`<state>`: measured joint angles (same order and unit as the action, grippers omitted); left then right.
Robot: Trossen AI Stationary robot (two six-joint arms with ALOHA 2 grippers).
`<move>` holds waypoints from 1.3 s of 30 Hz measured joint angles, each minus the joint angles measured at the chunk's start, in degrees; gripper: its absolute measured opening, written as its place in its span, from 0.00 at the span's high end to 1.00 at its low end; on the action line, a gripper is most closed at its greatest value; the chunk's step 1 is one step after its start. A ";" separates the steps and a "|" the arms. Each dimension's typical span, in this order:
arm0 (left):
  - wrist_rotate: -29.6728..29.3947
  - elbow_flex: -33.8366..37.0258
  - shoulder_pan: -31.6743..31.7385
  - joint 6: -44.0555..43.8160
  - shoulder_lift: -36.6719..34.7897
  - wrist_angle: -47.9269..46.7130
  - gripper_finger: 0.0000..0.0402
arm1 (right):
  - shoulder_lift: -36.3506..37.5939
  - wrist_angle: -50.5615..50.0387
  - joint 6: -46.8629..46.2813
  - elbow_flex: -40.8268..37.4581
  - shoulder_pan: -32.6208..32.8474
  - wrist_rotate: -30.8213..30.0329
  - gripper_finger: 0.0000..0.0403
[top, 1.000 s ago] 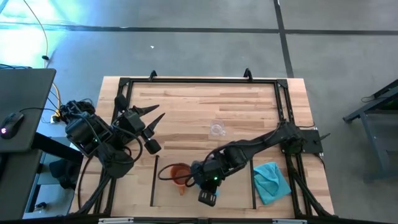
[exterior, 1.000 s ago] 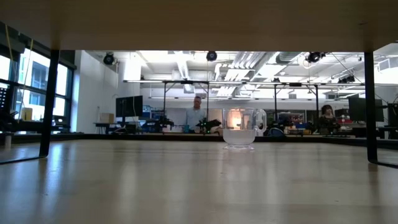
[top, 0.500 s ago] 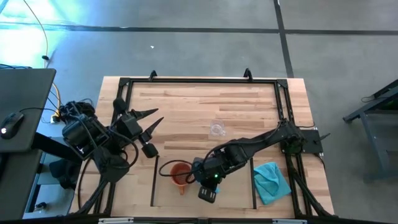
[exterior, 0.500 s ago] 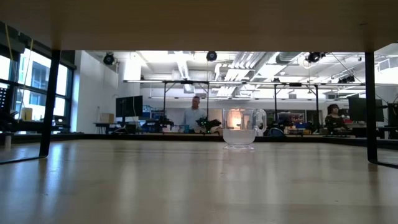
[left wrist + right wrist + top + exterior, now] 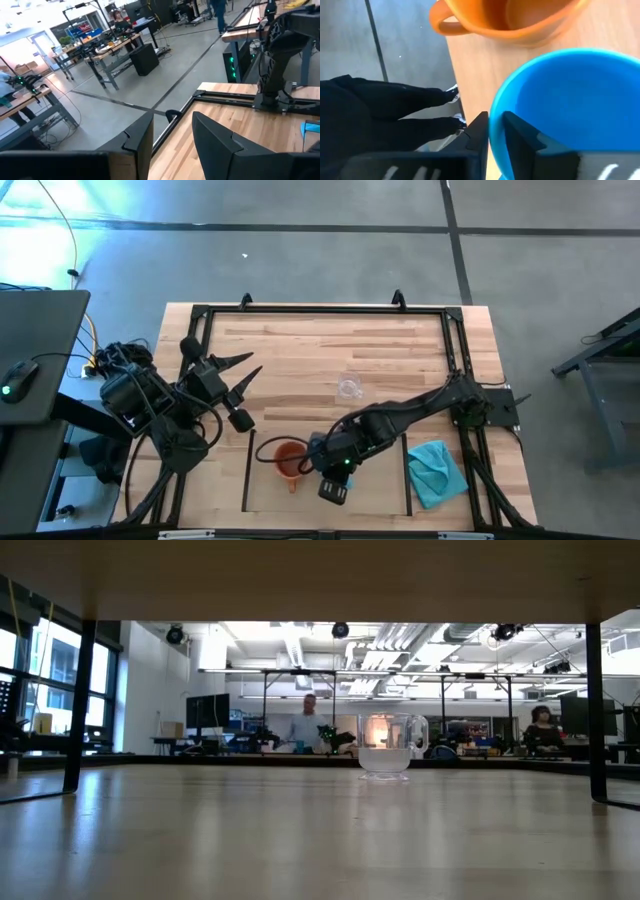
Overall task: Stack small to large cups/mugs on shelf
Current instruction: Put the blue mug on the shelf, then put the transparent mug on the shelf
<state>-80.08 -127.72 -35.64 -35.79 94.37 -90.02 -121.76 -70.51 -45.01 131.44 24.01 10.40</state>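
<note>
In the high view the shelf (image 5: 378, 496) is the pale panel at the table's near edge. The orange mug (image 5: 288, 459) stands on it. My right gripper (image 5: 322, 466) is just to the mug's right, starting to open on the blue mug (image 5: 570, 100), which is mostly hidden beneath it from above. In the right wrist view the orange mug (image 5: 520, 20) sits close beside the blue one. The clear glass cup (image 5: 348, 388) stands on the tabletop mid-table and also shows in the low view (image 5: 390, 745). My left gripper (image 5: 243, 370) hangs open over the table's left part. My right gripper is at the blue mug's rim (image 5: 494, 125), on the side facing the near edge. One finger (image 5: 520, 135) is inside the mug and the other finger (image 5: 477, 132) is outside its wall. The mug is upright. Whether its base rests on the shelf does not show.
A teal cloth (image 5: 437, 470) lies at the near right, beside the shelf's right black strip. A black metal frame (image 5: 320, 310) runs round the tabletop. People stand at benches in the room beyond (image 5: 305, 725). Bare shelf lies to the right of my right gripper.
My left arm has shifted a little toward the table's left edge, its gripper still open. My right gripper has begun to open on the blue mug beside the orange mug.
</note>
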 joint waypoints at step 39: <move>-2.07 0.00 0.00 1.02 -0.02 0.00 0.69 | 6.52 -1.15 3.36 0.91 -0.54 -1.61 0.73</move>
<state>-82.15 -127.72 -35.64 -34.76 94.35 -90.02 -115.24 -71.66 -41.64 132.35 23.47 8.79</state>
